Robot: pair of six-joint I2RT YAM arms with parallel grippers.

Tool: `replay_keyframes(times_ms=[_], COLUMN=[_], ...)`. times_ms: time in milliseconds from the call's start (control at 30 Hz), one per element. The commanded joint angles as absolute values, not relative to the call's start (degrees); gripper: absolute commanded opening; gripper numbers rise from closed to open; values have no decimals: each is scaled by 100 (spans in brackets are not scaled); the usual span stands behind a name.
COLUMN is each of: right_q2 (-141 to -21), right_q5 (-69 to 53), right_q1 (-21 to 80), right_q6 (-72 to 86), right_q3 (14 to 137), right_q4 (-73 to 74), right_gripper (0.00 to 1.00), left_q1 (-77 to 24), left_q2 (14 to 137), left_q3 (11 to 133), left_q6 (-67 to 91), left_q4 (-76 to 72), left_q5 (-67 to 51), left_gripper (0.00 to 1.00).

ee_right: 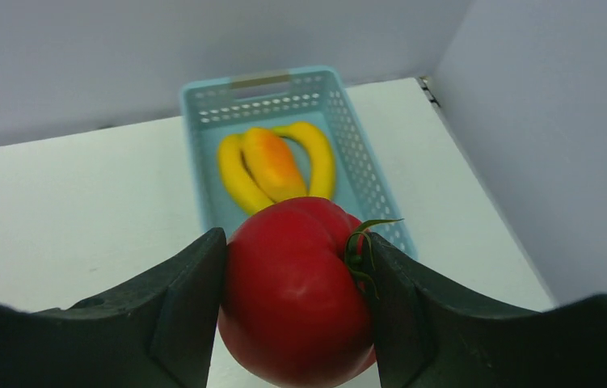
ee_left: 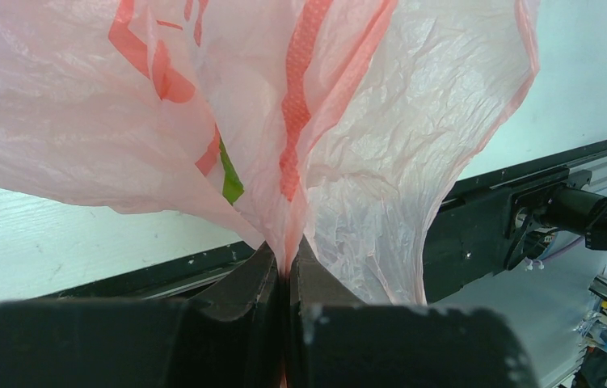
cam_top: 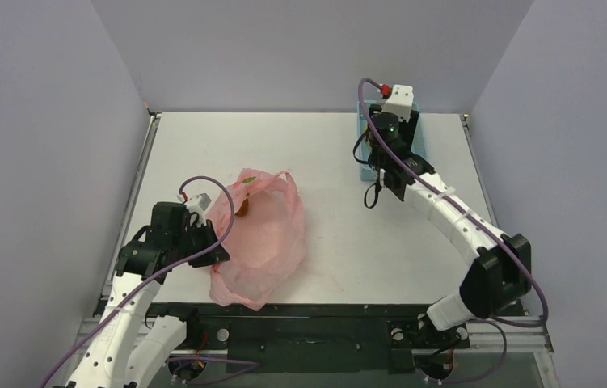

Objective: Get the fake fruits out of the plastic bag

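The pink plastic bag (cam_top: 263,234) lies crumpled at the near left of the table. My left gripper (cam_top: 217,246) is shut on a fold of its left edge, and the pinched film (ee_left: 288,202) fans out above the closed jaws. A small brown-orange shape (cam_top: 243,206) shows through the bag's far part. My right gripper (ee_right: 296,242) is shut on the red tomato (ee_right: 292,299) and holds it just short of the light-blue basket (ee_right: 259,79). In the basket lie two yellow bananas (ee_right: 235,174) and the orange-yellow mango (ee_right: 271,162).
The basket (cam_top: 362,133) stands at the far right of the table near the back wall, mostly hidden under my right wrist. Grey walls enclose three sides. A black rail (cam_top: 316,311) runs along the near edge.
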State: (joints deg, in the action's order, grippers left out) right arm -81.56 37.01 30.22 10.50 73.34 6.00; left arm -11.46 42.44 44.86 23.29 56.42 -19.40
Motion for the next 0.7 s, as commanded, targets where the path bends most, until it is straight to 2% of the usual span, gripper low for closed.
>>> replay_keyframes(times_ms=[0, 267, 667], right_q2=[-9166, -10852, -11832], right_q5=[4618, 5037, 5252], right_q1=[2487, 2062, 1845], right_q6=[598, 122, -196], right_q3=[7968, 8903, 9259], right_q4=[973, 1196, 1240], right_gripper=[0, 0, 0], left_q1=[-1124, -1123, -1125], left_q2=[4167, 4150, 4182], left_q3=[4656, 4631, 4638], left_q6=[2274, 2261, 2254], left_q4=[5522, 5537, 5520], left_q5=[-2010, -2023, -2063], left_gripper=[2, 1, 1])
